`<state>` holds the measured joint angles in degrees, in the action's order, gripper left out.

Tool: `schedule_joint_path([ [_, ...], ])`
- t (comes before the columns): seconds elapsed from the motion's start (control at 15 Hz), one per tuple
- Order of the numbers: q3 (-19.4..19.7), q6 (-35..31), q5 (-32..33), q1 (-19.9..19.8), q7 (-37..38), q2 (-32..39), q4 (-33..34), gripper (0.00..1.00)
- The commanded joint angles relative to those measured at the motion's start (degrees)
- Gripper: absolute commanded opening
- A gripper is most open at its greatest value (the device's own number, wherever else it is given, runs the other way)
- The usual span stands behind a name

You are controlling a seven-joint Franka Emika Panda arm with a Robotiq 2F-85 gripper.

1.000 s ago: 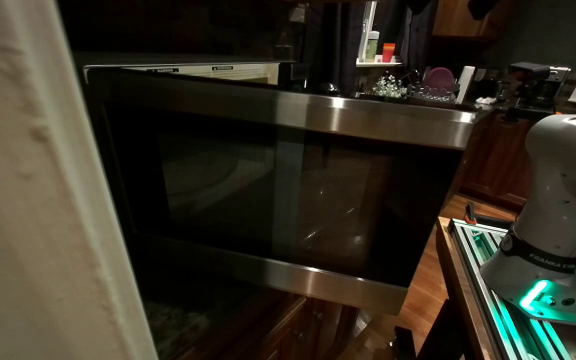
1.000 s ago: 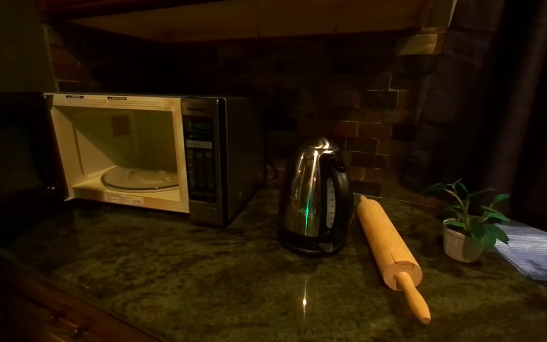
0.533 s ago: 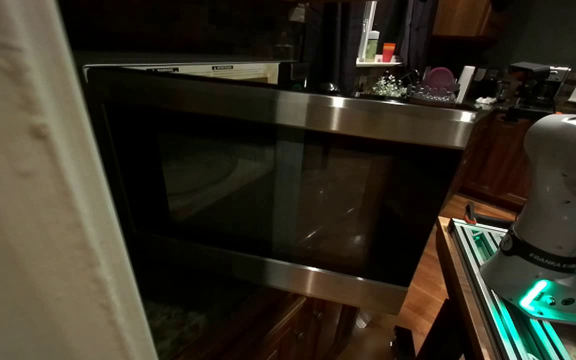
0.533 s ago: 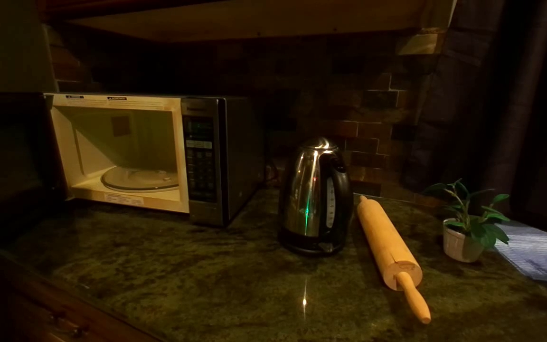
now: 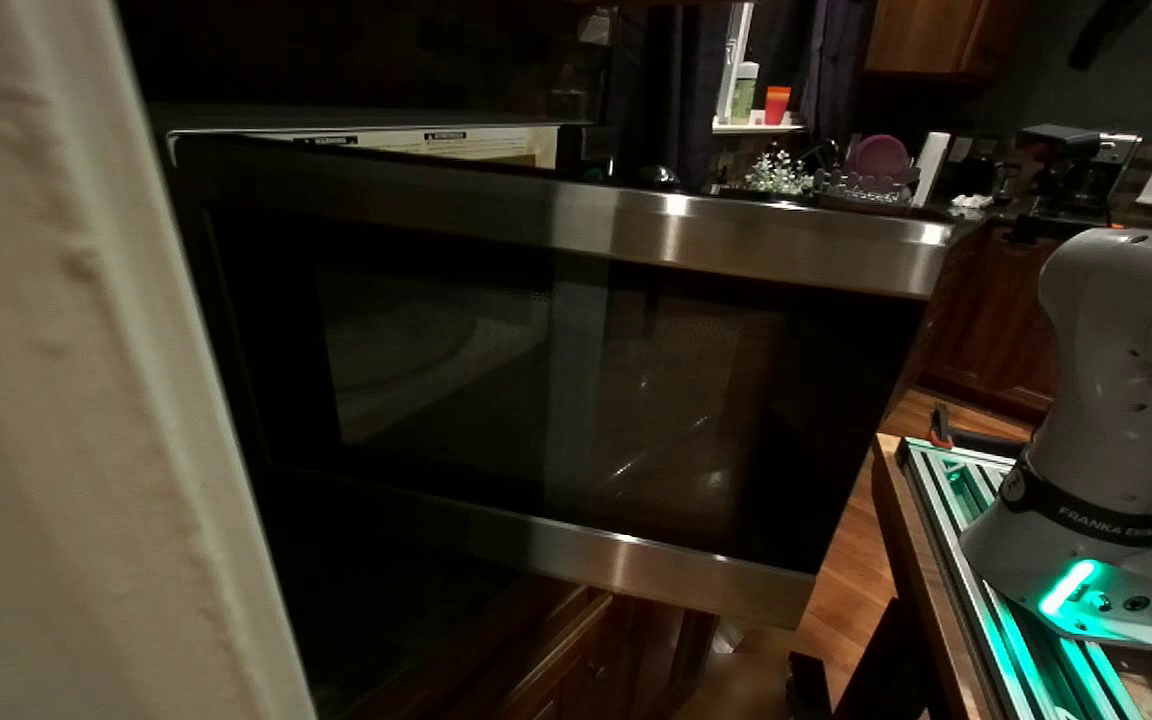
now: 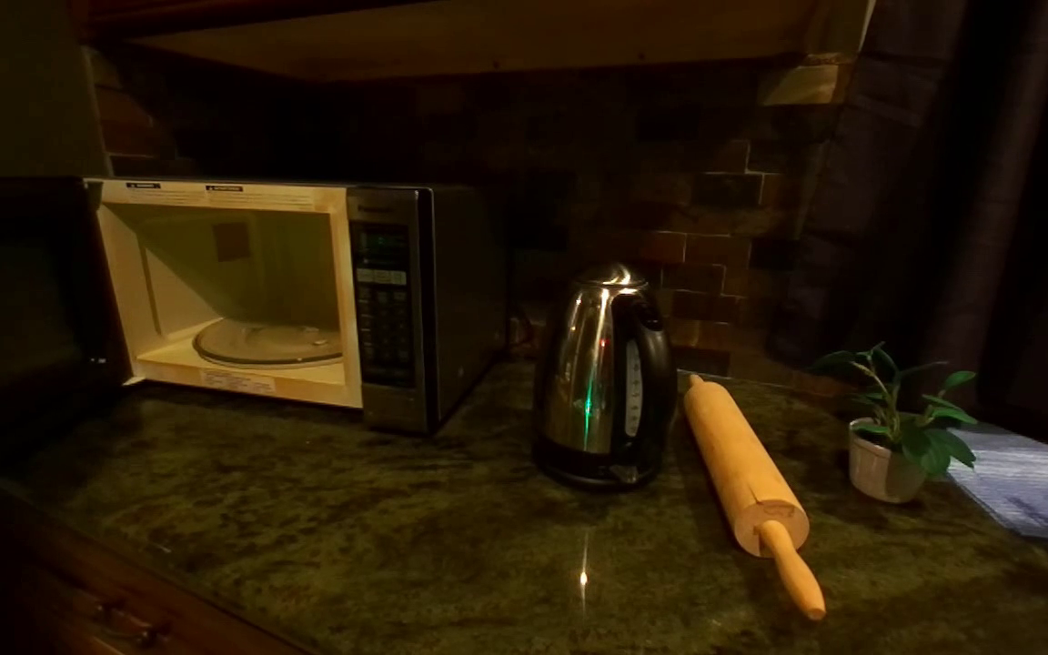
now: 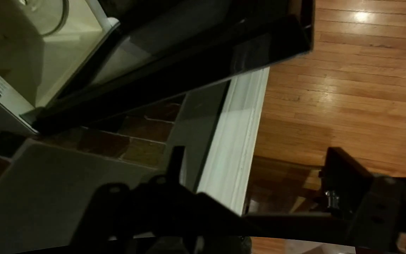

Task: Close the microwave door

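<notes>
The microwave (image 6: 387, 309) stands on the counter with its pale cavity exposed; its front corner shows in the wrist view (image 7: 9, 93). The microwave door (image 5: 676, 400) stands wide open, hinged at the left, its steel-banded free edge toward the robot base. It is a dark panel at the left of an exterior view (image 6: 15, 300) and crosses the upper part of the wrist view (image 7: 196, 63). My gripper (image 7: 256, 153) is open and empty, fingers wide apart, and appears apart from the door. A dark part, likely of the gripper, shows at an exterior view's top right.
A steel kettle (image 6: 597, 382), a rolling pin (image 6: 747, 468) and a potted plant (image 6: 888, 464) stand on the counter (image 6: 351, 537) right of the microwave. A pale wall edge (image 5: 66, 350) borders the door's hinge side. The robot base (image 5: 1076, 560) sits on a bench beyond the door.
The arm's white upper link has shifted slightly left in an exterior view. The dark part at that view's top edge has moved right. The microwave door has not moved.
</notes>
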<state>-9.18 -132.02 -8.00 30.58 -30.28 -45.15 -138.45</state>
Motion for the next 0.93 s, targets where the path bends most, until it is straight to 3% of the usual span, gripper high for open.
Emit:
schedule_joint_path([
  [0.0, 2.9, -4.6, -0.3, 4.3, -6.9, 3.9, -0.6, 1.0],
  [0.87, 9.2, -4.0, -2.6, 7.4, -21.5, 6.5, -4.7, 1.0],
])
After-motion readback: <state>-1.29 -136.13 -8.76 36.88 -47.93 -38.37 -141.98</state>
